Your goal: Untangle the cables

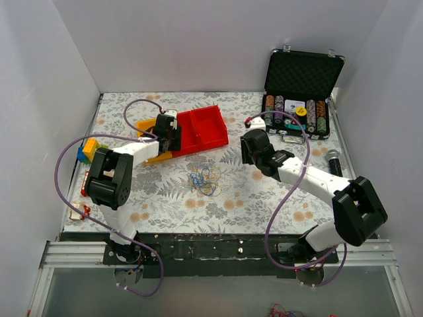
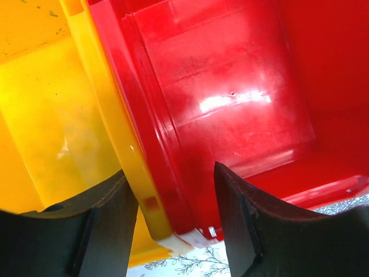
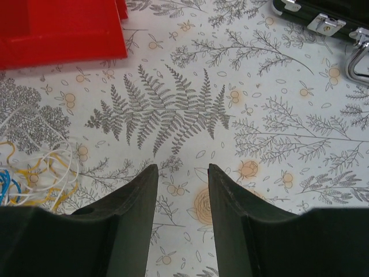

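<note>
The cables [image 1: 205, 179] are a small tangle of thin blue, yellow-orange and whitish wires lying on the floral cloth at the table's middle. They also show at the left edge of the right wrist view [image 3: 34, 179]. My right gripper [image 1: 248, 140] is open and empty, to the right of the cables, low over bare cloth [image 3: 182, 168]. My left gripper [image 1: 173, 140] is open at the back left. Its fingers straddle the adjoining walls of a red bin [image 2: 230, 86] and a yellow bin [image 2: 52, 115], with a gap on the red side [image 2: 170, 173].
The red bin [image 1: 205, 129] and yellow bin [image 1: 147, 124] stand behind the cables. An open black case of poker chips [image 1: 301, 79] stands at the back right; its latch edge shows in the right wrist view [image 3: 323, 11]. A microphone [image 1: 332, 162] lies at the right edge, toy blocks [image 1: 88, 150] at the left.
</note>
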